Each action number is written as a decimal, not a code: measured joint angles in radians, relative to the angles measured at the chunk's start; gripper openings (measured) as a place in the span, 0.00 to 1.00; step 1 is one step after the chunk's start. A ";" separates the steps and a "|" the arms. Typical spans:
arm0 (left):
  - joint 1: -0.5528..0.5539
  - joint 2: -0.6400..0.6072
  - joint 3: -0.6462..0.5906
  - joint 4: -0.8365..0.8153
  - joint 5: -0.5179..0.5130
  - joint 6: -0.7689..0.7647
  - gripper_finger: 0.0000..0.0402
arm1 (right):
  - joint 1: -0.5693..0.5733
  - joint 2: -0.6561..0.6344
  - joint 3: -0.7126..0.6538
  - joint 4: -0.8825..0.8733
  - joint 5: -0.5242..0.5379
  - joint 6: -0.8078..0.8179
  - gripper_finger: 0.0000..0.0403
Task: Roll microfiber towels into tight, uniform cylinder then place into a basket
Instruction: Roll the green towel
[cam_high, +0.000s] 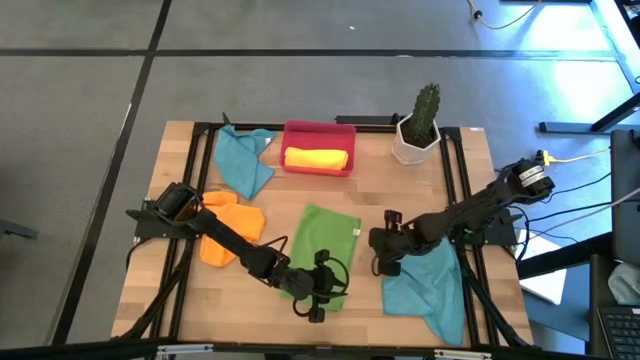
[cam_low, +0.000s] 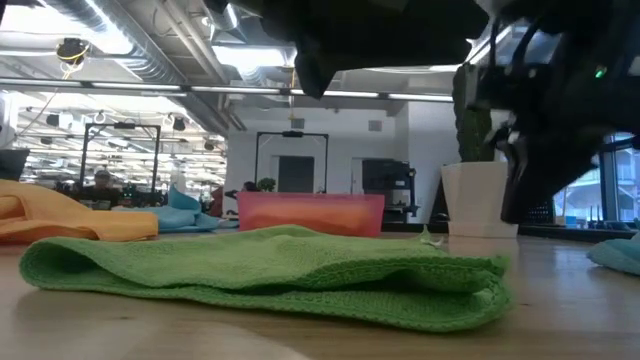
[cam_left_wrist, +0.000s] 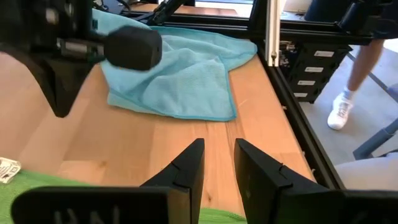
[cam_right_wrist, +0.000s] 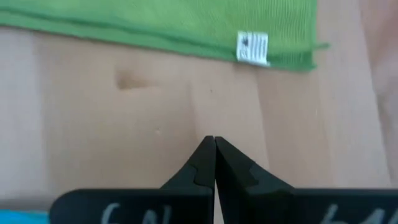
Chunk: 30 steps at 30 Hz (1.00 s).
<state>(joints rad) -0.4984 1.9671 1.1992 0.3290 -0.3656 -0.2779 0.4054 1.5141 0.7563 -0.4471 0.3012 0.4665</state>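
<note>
Looking straight down, the overhead camera showed the left gripper (cam_high: 318, 300) hovering above the near edge of a green towel (cam_high: 325, 245) spread flat on the counter (cam_high: 370, 190), while the right gripper (cam_high: 383, 266) hung just beside that towel's other edge, touching a teal towel (cam_high: 430, 290). Well beyond both sat the red basket (cam_high: 319, 131) with a rolled yellow towel (cam_high: 317, 158) inside, another teal towel (cam_high: 243, 160) and an orange towel (cam_high: 226, 228) to the left arm's side, and a white cactus pot (cam_high: 414, 140).

At counter level, the green towel (cam_low: 270, 265) lay in soft folds, the basket (cam_low: 310, 213) behind it.

From the left wrist, its jaws stood slightly apart, empty over bare wood, with green cloth beneath the wrist.

From the right wrist, its jaws were pressed together, holding nothing, the green towel's white label (cam_right_wrist: 252, 47) ahead.
</note>
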 joint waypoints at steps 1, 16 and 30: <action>0.000 0.000 0.000 0.000 0.001 0.000 0.20 | 0.011 -0.012 0.000 0.006 0.013 0.000 0.01; 0.002 0.000 0.000 0.000 0.000 0.000 0.20 | 0.156 -0.029 0.002 0.410 0.011 -0.321 0.10; -0.034 -0.074 0.025 -0.005 0.012 0.074 0.20 | 0.222 0.124 0.002 0.655 0.011 -0.433 0.46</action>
<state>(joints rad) -0.5322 1.8930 1.2243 0.3242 -0.3536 -0.2037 0.6273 1.6381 0.7578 0.2083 0.3118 0.0339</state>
